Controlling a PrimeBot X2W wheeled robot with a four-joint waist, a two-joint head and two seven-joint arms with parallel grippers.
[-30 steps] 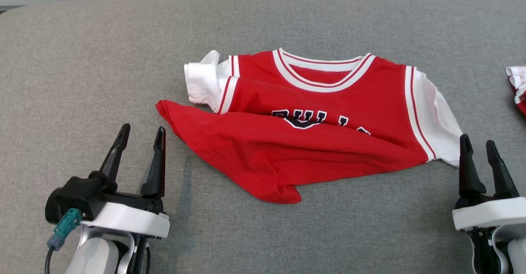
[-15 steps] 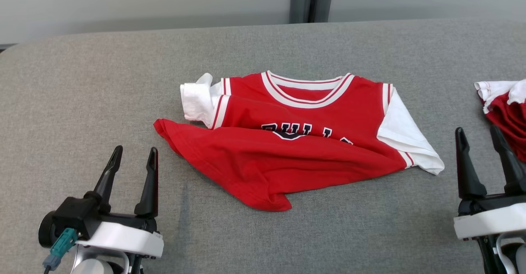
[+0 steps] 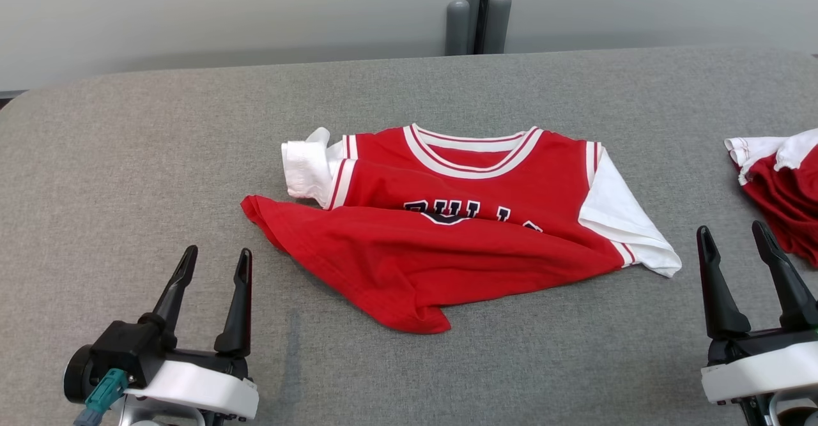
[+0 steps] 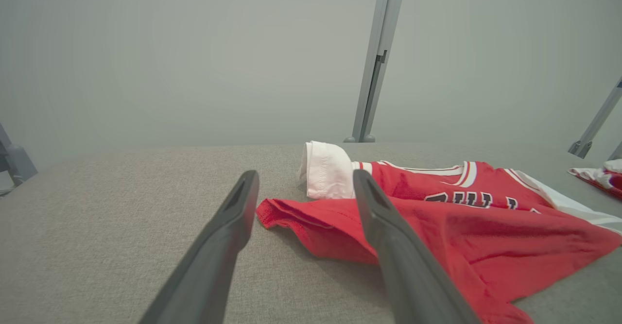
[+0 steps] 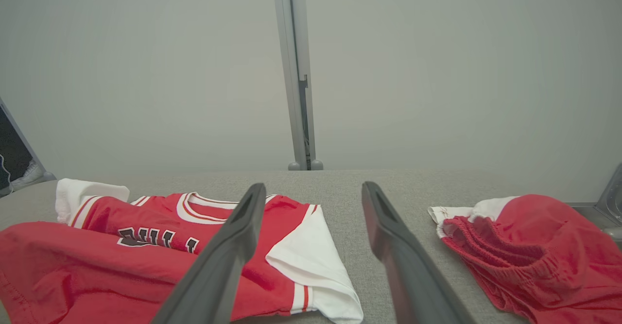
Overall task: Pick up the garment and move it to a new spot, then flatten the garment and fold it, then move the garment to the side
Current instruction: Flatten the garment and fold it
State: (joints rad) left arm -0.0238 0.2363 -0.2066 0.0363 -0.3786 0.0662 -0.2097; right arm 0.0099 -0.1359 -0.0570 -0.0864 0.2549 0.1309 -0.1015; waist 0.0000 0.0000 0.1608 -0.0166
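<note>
Your left gripper (image 3: 218, 253) is held well above the grey table (image 3: 128, 158), its two dark fingers spread wide with nothing between them. It is near the garment's closest corner but short of it. Your right gripper (image 3: 731, 229) is just as wide and just as empty. It sits just beside the tip of the white sleeve (image 3: 629, 237) on that side, and from here it looks apart from the cloth.

The garment (image 3: 447, 253), a red jersey with a striped collar, lies in the middle of the table with the collar away from you. It is not flat. The lower body is thrown up over the chest and hides the bottom half of the lettering. One hem corner (image 3: 255, 207) pokes out toward your left gripper. The sleeve on your left (image 3: 305, 169) is rolled back on itself.

Expect it to be light, limp and thin. It will likely sag wherever you do not support it, and a lifted layer may drag the one beneath. I would take the hem corner with the left gripper and the hem edge below the right sleeve with the right, pinching only the top layer. That way the flap can be drawn toward you and opened. Pinch at the seams, where the cloth is doubled and should slip less.

A second red and white garment (image 3: 786, 183) is heaped at the table's right edge, near your right gripper and well apart from the jersey. Keep your fingers out of it.
</note>
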